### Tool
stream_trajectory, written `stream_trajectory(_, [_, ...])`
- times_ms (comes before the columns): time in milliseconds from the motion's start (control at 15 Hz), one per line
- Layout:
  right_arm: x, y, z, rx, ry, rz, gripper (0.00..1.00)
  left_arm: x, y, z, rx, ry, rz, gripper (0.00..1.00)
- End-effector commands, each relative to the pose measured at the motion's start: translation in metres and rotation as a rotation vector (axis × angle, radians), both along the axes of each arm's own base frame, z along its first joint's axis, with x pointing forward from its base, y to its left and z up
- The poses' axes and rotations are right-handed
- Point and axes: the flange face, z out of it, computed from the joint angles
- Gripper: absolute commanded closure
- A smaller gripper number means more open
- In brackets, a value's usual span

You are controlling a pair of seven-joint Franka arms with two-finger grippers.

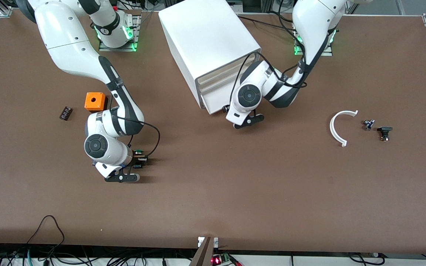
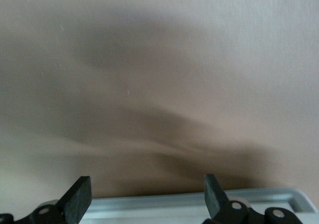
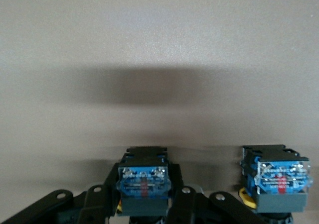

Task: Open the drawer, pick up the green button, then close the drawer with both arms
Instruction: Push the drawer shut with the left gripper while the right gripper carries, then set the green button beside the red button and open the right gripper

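The white cabinet stands at the table's middle, near the arms' bases. Its lowest drawer sticks out a little past the ones above. My left gripper is open at that drawer's front, low by the table. In the left wrist view the open left gripper has a pale flat edge between its fingers. My right gripper is opening around a button with a black body and blue block. In the front view a green cap shows at my right gripper. A second button stands beside it.
An orange box and a small dark block lie toward the right arm's end. A white curved piece and two small parts lie toward the left arm's end.
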Motion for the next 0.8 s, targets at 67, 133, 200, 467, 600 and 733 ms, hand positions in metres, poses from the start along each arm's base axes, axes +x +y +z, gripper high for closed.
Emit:
stream_trajectory(67, [0.016, -0.003, 0.03, 0.019, -0.047, -0.008, 0.0, -0.029, -0.019, 0.013, -0.009, 0.019, 0.03, 0.0])
stream_trajectory(133, [0.017, -0.004, 0.04, 0.023, -0.054, -0.011, 0.0, -0.034, -0.024, 0.014, -0.007, 0.023, 0.03, 0.0])
stream_trajectory(200, [0.018, -0.011, 0.047, 0.021, -0.041, -0.021, 0.0, -0.038, -0.028, 0.014, -0.002, 0.025, 0.039, 0.0])
stream_trajectory(467, [0.019, -0.043, 0.105, 0.007, -0.033, -0.005, 0.0, -0.046, -0.035, 0.012, -0.002, 0.036, 0.033, 0.0])
stream_trajectory(600, [0.017, -0.069, 0.125, 0.004, -0.035, -0.006, 0.0, -0.049, -0.038, 0.012, -0.003, 0.041, 0.029, 0.0])
stream_trajectory(733, [0.004, -0.09, 0.141, -0.004, -0.025, -0.025, 0.0, -0.046, -0.036, 0.016, -0.008, 0.041, 0.038, 0.0])
